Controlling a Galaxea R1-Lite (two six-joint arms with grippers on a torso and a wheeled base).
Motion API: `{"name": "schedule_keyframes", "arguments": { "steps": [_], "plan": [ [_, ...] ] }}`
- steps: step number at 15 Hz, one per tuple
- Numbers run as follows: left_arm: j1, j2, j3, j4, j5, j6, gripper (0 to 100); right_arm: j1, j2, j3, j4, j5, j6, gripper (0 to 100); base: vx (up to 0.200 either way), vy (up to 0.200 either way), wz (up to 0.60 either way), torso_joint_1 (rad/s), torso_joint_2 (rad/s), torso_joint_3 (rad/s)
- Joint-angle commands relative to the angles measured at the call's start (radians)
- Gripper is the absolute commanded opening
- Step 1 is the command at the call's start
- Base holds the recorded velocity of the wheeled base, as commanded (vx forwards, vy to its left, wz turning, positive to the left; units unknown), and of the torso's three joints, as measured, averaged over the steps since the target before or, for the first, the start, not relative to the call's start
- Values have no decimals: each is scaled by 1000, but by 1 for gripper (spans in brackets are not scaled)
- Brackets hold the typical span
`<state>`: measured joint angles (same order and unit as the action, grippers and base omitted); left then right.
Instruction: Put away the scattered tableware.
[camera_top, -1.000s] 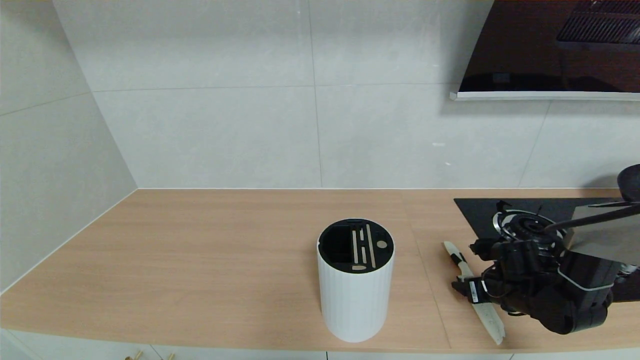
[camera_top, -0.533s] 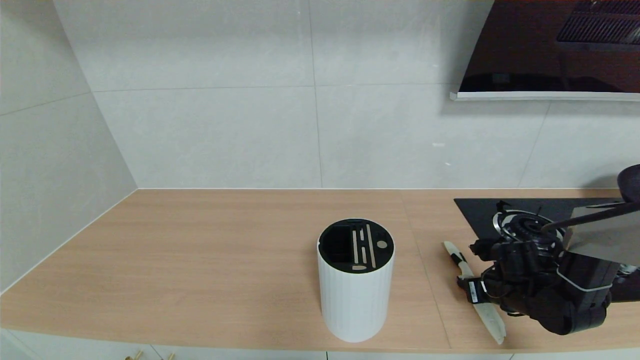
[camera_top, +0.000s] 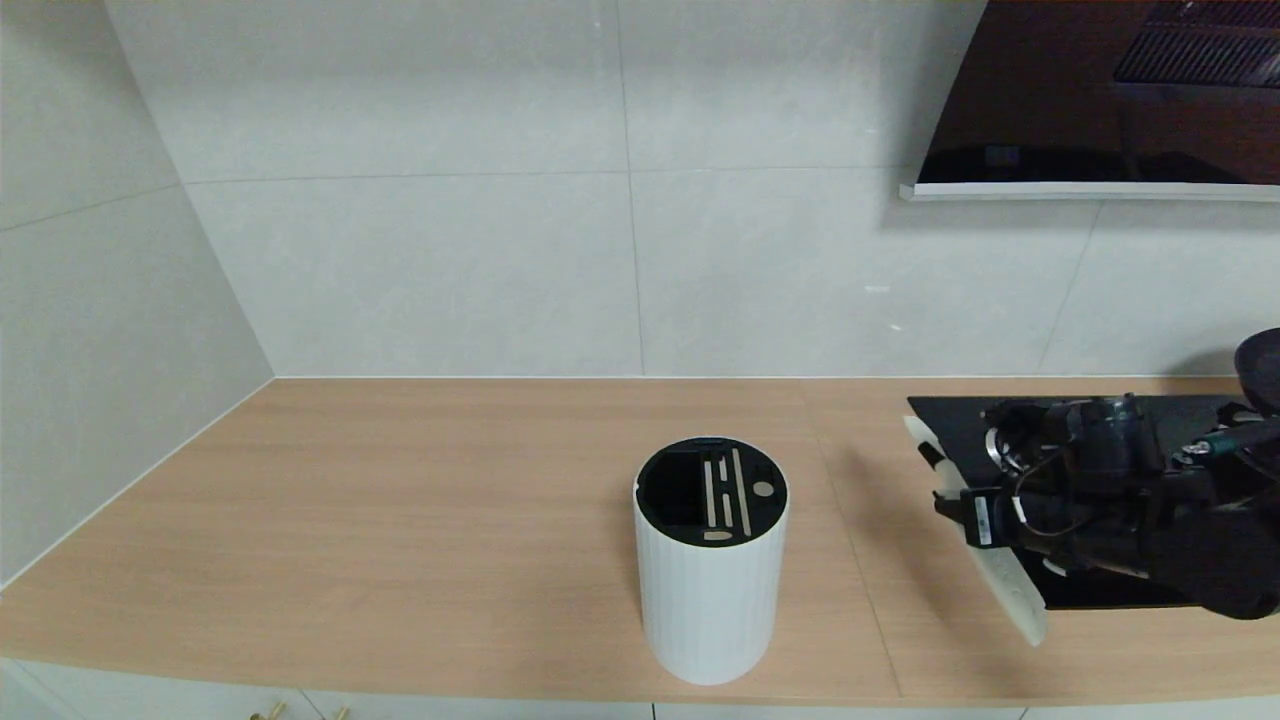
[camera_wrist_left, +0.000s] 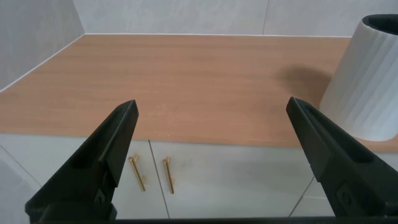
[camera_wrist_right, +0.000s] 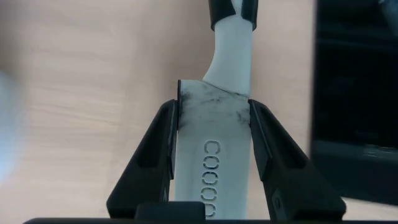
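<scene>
At right-centre of head frame, noted right gripper (camera_top: 975, 515) clamped on white knife (camera_top: 1005, 575), pinching flat blade close to handle. Confirmed in right wrist view: gripper (camera_wrist_right: 213, 149) with black fingers (camera_wrist_right: 155, 155) pressed against both edges of knife (camera_wrist_right: 214, 118). Saw handle end pointing toward upper part of head frame and blade tip toward lower right. Judged knife slanted and seemingly clear of wooden counter (camera_top: 400, 500), soft shadow lying to its left. Placed knife over front left corner of black hob (camera_top: 950, 415), well apart from white ribbed holder (camera_top: 710, 600) at lower centre. Logged holder upright, with black slotted top. Found left gripper (camera_wrist_left: 211, 109) in left wrist view with fingers spread wide, gripping nothing, out past counter's front edge, holder (camera_wrist_left: 367, 81) near, gold cabinet handles (camera_wrist_left: 152, 174) under counter. Logged dark range hood (camera_top: 1100, 90) at upper right of head frame, on grey tiled wall (camera_top: 450, 250).
</scene>
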<state>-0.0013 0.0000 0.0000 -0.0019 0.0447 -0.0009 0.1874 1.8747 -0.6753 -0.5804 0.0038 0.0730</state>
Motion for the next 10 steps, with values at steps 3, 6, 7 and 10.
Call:
{"name": "schedule_keyframes", "arguments": {
  "steps": [3,6,7,10],
  "plan": [
    [0,0,0,-3,0,2,100,92,-270,-119,143,39,45,0,0,0,0,0,0,0],
    [-11,31,-281,80,-101,-102,100,112,-350,-191,175,38,39,0,0,0,0,0,0,0],
    [-28,86,-368,154,-183,-102,100,133,-370,-224,202,38,39,0,0,0,0,0,0,0],
    [-59,540,-624,240,-456,-100,100,237,-404,-328,295,30,39,0,0,0,0,0,0,0]
  ]
}}
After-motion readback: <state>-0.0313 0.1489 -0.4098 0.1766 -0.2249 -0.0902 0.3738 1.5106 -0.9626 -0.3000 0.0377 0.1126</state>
